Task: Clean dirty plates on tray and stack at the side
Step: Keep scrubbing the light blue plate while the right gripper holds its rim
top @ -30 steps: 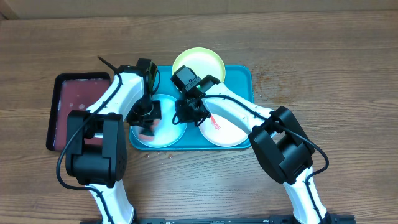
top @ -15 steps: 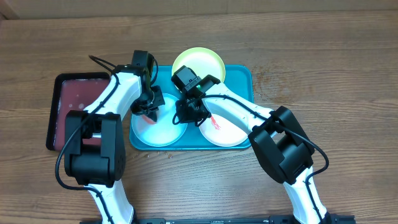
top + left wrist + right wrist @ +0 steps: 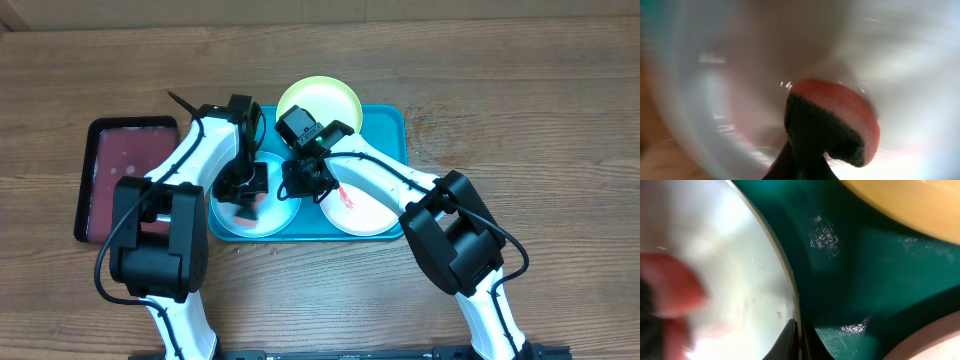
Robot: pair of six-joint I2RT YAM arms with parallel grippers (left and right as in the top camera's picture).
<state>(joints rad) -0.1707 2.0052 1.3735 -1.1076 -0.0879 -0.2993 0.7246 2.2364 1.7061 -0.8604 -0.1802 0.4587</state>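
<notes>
**Overhead view: sponge down on the light blue plate, right gripper at its rim**

Turquoise tray [image 3: 392,128] sits mid-table [image 3: 530,120]. Three plates on it:
- light blue plate [image 3: 272,218], near-left part of the tray
- white plate [image 3: 368,212], near-right part, just beside the blue one, with a red-orange smear [image 3: 345,196] on its left side
- yellow-green plate [image 3: 318,100], far side, lapping over the tray's far rim

Dark red tray [image 3: 130,165] with a black rim lies to the left of the turquoise one, on the table.

Left gripper [image 3: 243,195] is over the light blue plate, fingers closed on a sponge [image 3: 840,117]. The sponge is red-orange with a dark backing and is pressed against the pale plate surface. Left wrist view is heavily blurred and gives little else.

Right gripper [image 3: 303,183] is at the right edge of the light blue plate, between it and the white plate. In the right wrist view, dark fingertips [image 3: 790,337] straddle the plate's rim and appear pinched on it. The same view shows bare wet-looking turquoise floor beside the rim, the yellow-green plate far right, a corner of the white plate near right, and the sponge as a red blur at left.
</notes>
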